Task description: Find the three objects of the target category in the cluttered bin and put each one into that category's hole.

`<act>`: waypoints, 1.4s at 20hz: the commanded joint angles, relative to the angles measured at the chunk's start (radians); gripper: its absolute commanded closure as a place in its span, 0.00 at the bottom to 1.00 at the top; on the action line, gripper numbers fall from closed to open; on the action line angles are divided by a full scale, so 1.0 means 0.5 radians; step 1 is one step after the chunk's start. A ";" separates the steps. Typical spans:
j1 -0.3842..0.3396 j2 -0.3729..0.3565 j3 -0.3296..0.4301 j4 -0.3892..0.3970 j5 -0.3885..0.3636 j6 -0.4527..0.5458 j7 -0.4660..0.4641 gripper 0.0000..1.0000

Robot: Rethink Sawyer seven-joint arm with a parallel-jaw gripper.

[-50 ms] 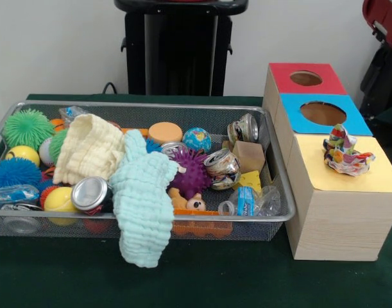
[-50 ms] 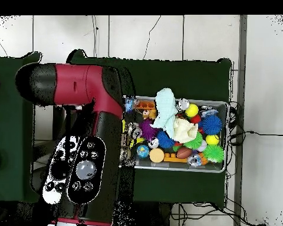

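Crumpled wrapper (image 1: pixel 346 153) covers the yellow box top (image 1: pixel 349 176).

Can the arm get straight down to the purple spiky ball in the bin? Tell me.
Probably yes: the purple spiky ball lies uncovered on top of the clutter, beside the mint cloth, which does not cover it.

Bin (image 1: pixel 272 215): wire mesh, metal. Cans (image 1: pixel 90 192): shiny crushed metal. Cloths (image 1: pixel 142 205): soft, crinkled fabric. Box (image 1: pixel 340 218): matt pale wood. Worktop (image 1: pixel 247 276): green felt.
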 commanded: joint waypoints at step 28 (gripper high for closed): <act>-0.107 0.101 0.230 0.554 0.041 -0.652 0.174 1.00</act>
